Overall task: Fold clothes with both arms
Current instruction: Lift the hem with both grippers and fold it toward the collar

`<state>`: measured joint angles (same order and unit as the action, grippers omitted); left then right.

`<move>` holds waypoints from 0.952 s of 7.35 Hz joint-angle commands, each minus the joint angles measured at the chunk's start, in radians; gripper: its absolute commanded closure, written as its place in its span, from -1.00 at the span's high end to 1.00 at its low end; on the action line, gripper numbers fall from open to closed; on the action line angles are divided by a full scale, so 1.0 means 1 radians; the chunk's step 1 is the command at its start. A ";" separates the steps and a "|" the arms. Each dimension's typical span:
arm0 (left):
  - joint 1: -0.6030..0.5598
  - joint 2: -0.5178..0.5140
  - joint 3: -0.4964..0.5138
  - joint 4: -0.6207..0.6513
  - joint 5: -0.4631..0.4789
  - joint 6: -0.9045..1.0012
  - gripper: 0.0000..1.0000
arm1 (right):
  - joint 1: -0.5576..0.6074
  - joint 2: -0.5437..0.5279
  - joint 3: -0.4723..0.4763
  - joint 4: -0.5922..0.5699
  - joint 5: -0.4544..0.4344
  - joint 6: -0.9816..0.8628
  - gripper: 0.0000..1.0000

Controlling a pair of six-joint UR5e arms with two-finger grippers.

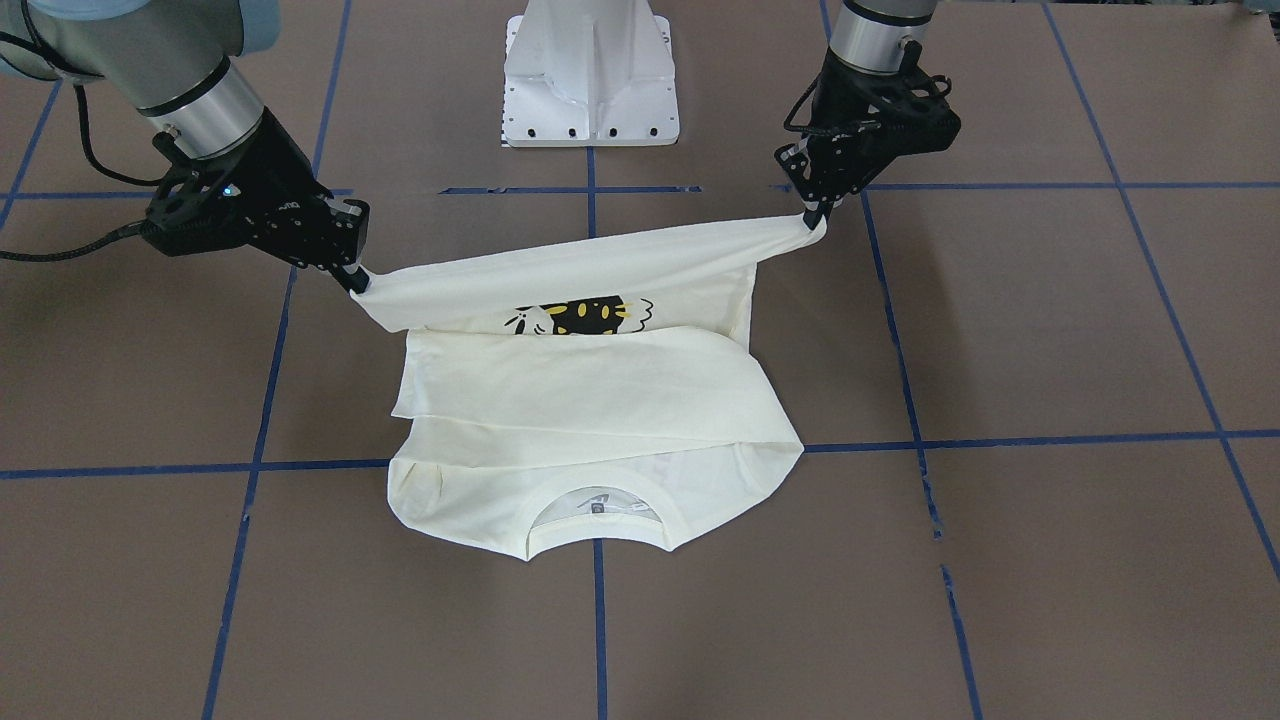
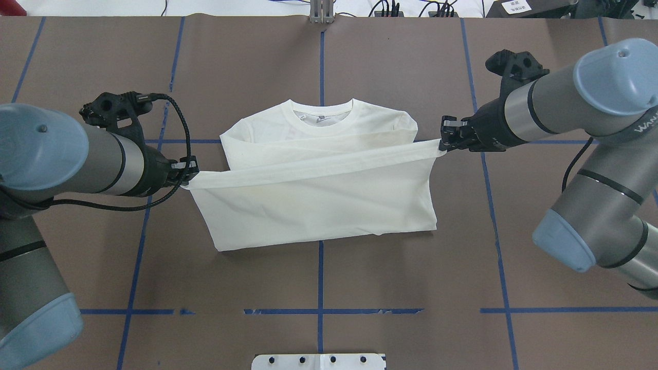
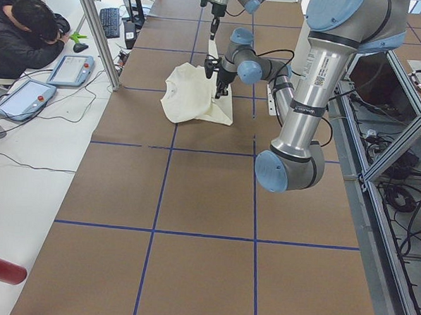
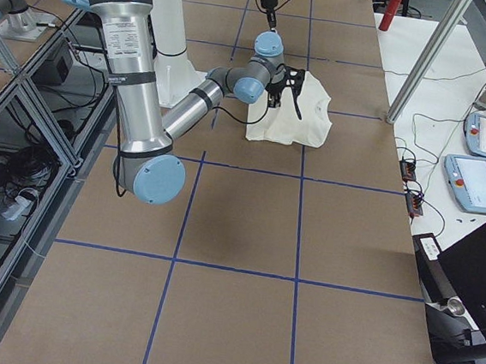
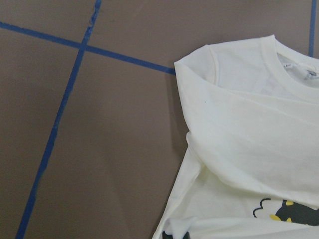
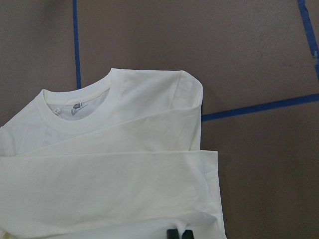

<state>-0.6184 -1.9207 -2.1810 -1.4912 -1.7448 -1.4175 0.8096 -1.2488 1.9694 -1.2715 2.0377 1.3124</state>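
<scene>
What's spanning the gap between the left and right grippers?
Only the T-shirt: its lifted edge runs taut from the left gripper to the right gripper, above the collar half lying flat. Clearest in the overhead view.

Silver-grey arms (image 2: pixel 105 164), light blue joint caps (image 2: pixel 611 69), black cables (image 2: pixel 181 115) and jaws.

Even bright light, soft shadows (sharp)

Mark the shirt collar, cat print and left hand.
collar (image 1: pixel 598 488): front-facing view, top of the neckband arc.
cat print (image 1: pixel 585 318): front-facing view, black face.
left hand (image 1: pixel 814 218): front-facing view, midway between its fingertips.
</scene>
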 commanded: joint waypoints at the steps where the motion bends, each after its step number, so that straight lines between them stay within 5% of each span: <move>1: -0.040 -0.076 0.108 -0.004 0.005 0.015 -1.00 | 0.046 0.077 -0.104 0.000 -0.002 -0.019 -1.00; 7: -0.098 -0.128 0.466 -0.338 0.051 0.015 -1.00 | 0.057 0.262 -0.406 0.001 -0.040 -0.035 -1.00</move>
<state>-0.7087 -2.0290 -1.7858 -1.7599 -1.6952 -1.4021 0.8660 -1.0258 1.6201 -1.2704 1.9989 1.2756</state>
